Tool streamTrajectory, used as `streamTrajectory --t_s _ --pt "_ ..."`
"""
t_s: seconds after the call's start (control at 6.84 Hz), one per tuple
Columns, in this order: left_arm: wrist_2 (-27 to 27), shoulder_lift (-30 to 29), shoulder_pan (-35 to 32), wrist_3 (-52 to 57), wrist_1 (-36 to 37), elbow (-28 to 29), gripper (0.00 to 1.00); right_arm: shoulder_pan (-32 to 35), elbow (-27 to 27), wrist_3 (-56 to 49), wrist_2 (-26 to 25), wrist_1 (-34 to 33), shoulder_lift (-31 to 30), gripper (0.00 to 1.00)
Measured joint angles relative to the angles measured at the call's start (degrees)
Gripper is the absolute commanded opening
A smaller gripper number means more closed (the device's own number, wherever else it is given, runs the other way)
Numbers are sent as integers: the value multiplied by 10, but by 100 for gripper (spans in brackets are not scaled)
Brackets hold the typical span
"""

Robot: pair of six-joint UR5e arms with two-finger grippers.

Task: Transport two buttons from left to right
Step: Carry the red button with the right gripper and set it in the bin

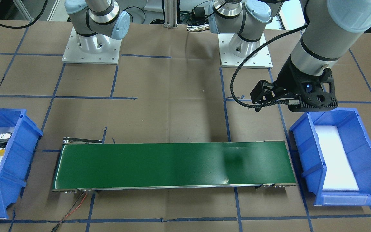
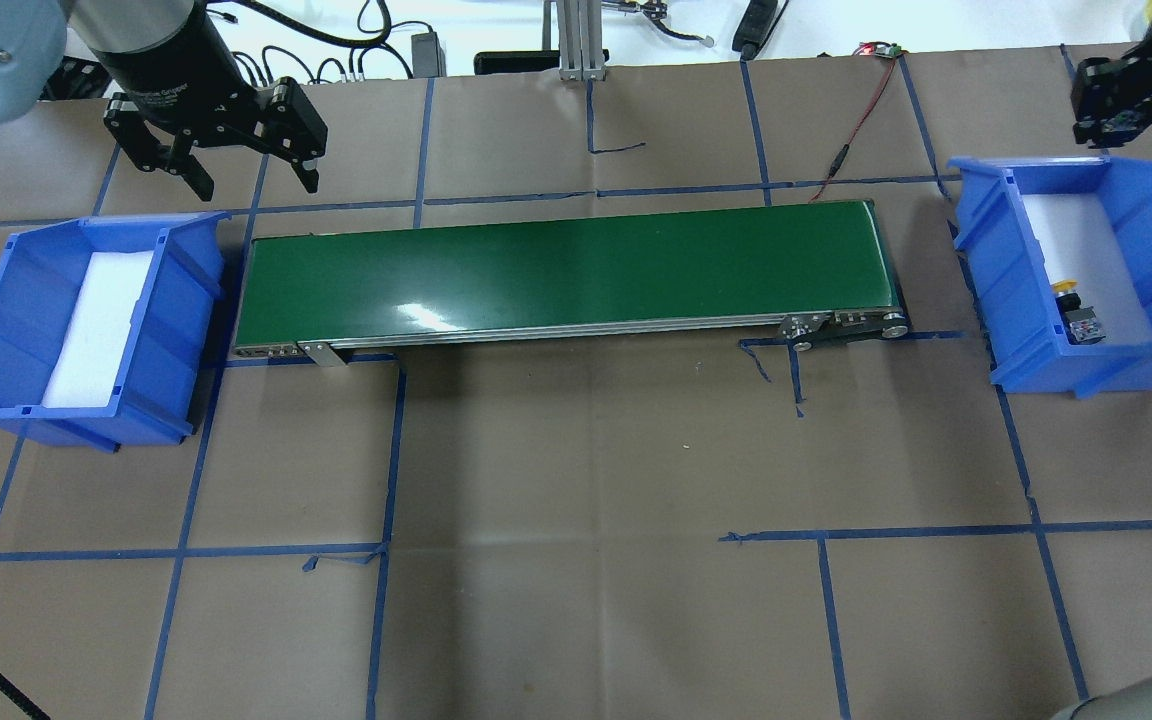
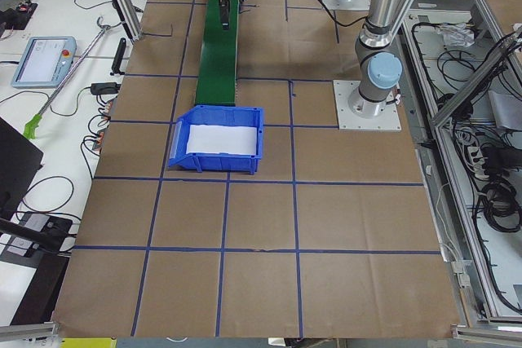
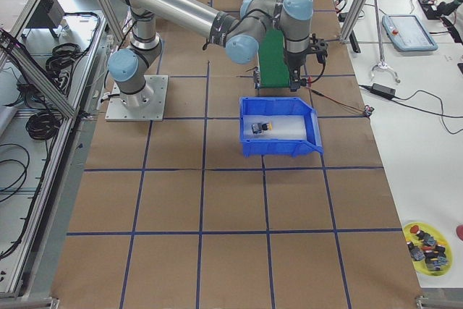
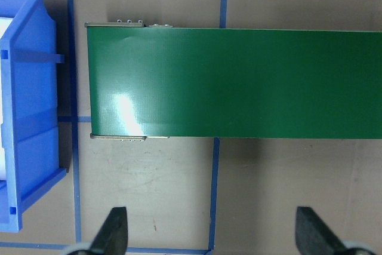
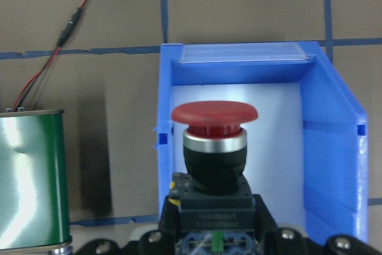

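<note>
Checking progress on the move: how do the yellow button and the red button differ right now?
Colour: one cap is yellow, the other red. The yellow button lies on its side inside the blue bin on the robot's right; the red button is clamped in the right gripper, in the air near that bin. Both have round mushroom caps on dark bodies.

My left arm [image 1: 320, 42] and right arm [image 1: 100, 11] are silver-grey tubes with pale blue joint caps [image 1: 121, 25] and black seam rings. Each has a square white base plate [image 1: 72, 56] dotted with screw holes. A black braided cable [image 1: 237, 80] runs to my left wrist's black camera bracket [image 1: 317, 95], which shows a small blue light [image 1: 308, 86]. My left end effector [image 2: 258, 183] is black with unreadable white lettering [image 2: 161, 97] and two dark fingers [image 5: 113, 231].
</note>
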Motion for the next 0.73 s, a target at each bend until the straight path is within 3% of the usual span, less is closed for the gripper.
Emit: streamTrajectory --t_s 0.73 --pt "0 -2 0 0 0 3 100 -30 2 -32 -6 -109 137 6"
